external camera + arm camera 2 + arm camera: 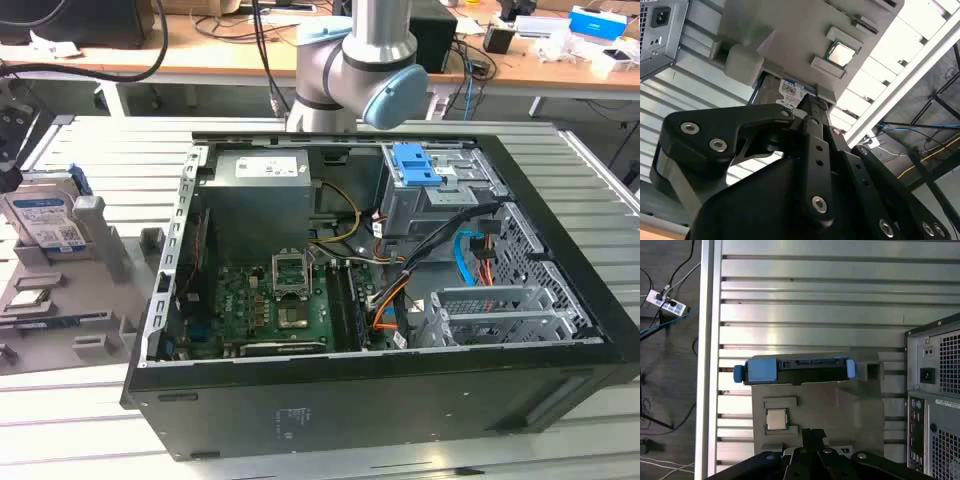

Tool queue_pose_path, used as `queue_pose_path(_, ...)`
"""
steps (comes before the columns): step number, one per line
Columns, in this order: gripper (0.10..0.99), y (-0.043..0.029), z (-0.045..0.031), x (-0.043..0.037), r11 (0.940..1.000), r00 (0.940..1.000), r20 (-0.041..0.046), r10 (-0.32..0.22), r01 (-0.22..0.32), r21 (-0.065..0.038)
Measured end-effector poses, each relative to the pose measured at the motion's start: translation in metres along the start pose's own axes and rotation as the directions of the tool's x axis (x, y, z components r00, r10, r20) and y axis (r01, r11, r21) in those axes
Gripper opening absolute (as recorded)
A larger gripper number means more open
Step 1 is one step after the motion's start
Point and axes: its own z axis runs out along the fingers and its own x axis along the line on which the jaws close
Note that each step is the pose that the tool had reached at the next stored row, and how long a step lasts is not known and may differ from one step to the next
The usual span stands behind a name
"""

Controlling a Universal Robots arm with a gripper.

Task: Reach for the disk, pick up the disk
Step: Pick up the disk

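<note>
- First wrist view: the gripper (813,436) shows its jaws closed on each other with nothing between them; its body is cut off by the frame edge.
- In the second wrist view the gripper (812,102) hangs close by the disk (790,92) and hides most of it, leaving a strip of label and a blue rail. Contact cannot be made out.
- In the exterior view the gripper (10,140) is cut off at the view's left edge, just above the disk (45,215).
- The disk (800,370) stands on edge in a slot of the grey holder (850,405).
- A chip (776,419) lies in a square recess of the same holder.
- The open case (400,385) holds a board (270,300), cables (400,270) and a cage (430,200).
</note>
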Motion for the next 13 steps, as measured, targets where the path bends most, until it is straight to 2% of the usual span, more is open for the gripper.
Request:
queue_pose_path(3, 0.106, 0.0, 0.0, 0.0, 0.9957, 0.9957, -0.0035, -0.093, 0.093, 0.0)
queue_pose_path(4, 0.106, 0.0, 0.0, 0.0, 0.9919, 0.9919, -0.0049, -0.127, 0.127, 0.0)
queue_pose_path(5, 0.106, 0.0, 0.0, 0.0, 0.9848, 0.9848, -0.0066, -0.174, 0.174, 0.0)
queue_pose_path(7, 0.106, 0.0, 0.0, 0.0, 0.9745, 0.9745, -0.0086, -0.224, 0.224, -0.001)
queue_pose_path(13, 0.106, 0.0, 0.0, 0.0, 0.9521, 0.952, -0.0117, -0.306, 0.306, -0.002)
